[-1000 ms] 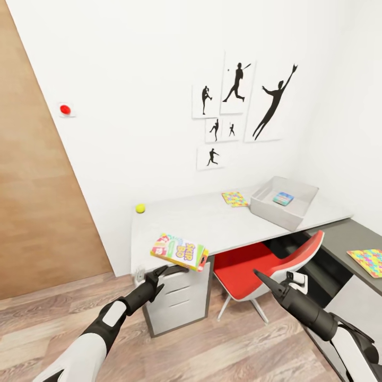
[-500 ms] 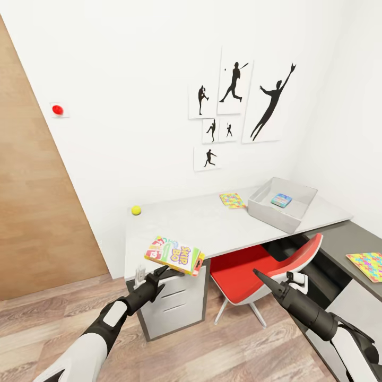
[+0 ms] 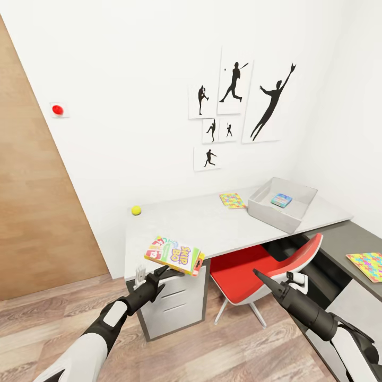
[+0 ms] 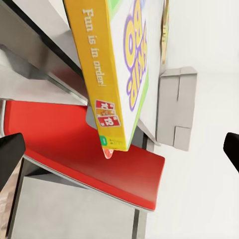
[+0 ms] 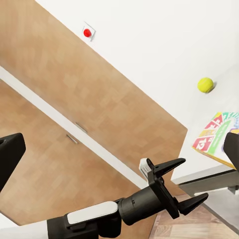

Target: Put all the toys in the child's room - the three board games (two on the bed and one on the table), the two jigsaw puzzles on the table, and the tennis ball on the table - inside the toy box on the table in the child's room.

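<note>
**Robot halted at the table corner, game box not in hand**

Head view: the drift of a second ago has stopped and nothing has moved for the last half second. The yellow-green-red lettered board game box (image 3: 175, 254) seems to rest on the near corner of the pale grey table (image 3: 212, 225), just above the left gripper (image 3: 159, 273). The light grey open toy box (image 3: 265, 209) stands well apart, beside a patterned jigsaw puzzle (image 3: 232, 200). The yellow tennis ball (image 3: 136, 210) lies by the wall.

Left wrist view: the game box (image 4: 124, 74) is edge-on, with the dark fingertips (image 4: 9, 149) spread wide.

Right wrist view: the left gripper (image 5: 195, 179) gapes, clear of the game box (image 5: 216, 139). The right gripper's own fingertips (image 5: 10, 152) also stand apart. I'd judge the carry to the toy box hasn't started
</note>
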Tool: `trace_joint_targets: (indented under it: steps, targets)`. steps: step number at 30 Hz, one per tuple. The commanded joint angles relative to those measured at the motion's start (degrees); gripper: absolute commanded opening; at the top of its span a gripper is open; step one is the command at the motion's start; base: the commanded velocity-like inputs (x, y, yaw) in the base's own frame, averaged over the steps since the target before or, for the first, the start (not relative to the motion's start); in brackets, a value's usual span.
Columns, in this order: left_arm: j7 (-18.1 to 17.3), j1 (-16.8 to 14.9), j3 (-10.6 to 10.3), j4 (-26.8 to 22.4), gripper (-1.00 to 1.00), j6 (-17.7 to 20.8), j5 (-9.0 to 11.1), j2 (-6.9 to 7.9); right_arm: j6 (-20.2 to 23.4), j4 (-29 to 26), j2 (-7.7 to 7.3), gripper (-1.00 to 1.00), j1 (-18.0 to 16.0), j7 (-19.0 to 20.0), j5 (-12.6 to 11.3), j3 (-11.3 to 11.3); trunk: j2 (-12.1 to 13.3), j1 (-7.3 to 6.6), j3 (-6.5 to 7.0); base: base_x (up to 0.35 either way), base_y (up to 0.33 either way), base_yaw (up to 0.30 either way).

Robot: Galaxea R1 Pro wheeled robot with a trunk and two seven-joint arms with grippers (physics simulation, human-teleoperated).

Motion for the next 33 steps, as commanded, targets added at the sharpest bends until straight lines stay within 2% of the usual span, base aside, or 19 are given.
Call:
trace_joint_targets:
  steps: [1, 10, 25, 33]
  targets:
    - [-0.02, -0.04, 0.25, -0.03, 1.0, 0.46, 0.23, -0.04, 0.43, 0.01, -0.01, 1.0, -0.04, 0.0, -0.38, -0.01, -0.05, 0.01, -0.07, 0.0, 0.0, 0.0]
    - [0.0, -0.04, 0.25, -0.03, 1.0, 0.52, 0.21, -0.04, 0.43, 0.02, 0.0, 1.0, -0.04, 0.0, -0.38, 0.05, -0.05, 0.01, -0.07, 0.0, -0.004, 0.0]
    - [-0.01, -0.04, 0.25, -0.03, 1.0, 0.43, 0.2, -0.07, 0.43, 0.05, 0.0, 1.0, -0.04, 0.0, -0.36, 0.08, -0.05, 0.01, -0.07, 0.019, -0.119, 0.0]
    - [0.01, -0.04, 0.25, -0.03, 1.0, -0.95, 0.28, -0.04, 0.43, 0.02, 0.0, 1.0, -0.04, 0.0, -0.37, 0.07, -0.05, 0.01, -0.07, 0.019, -0.004, 0.0]
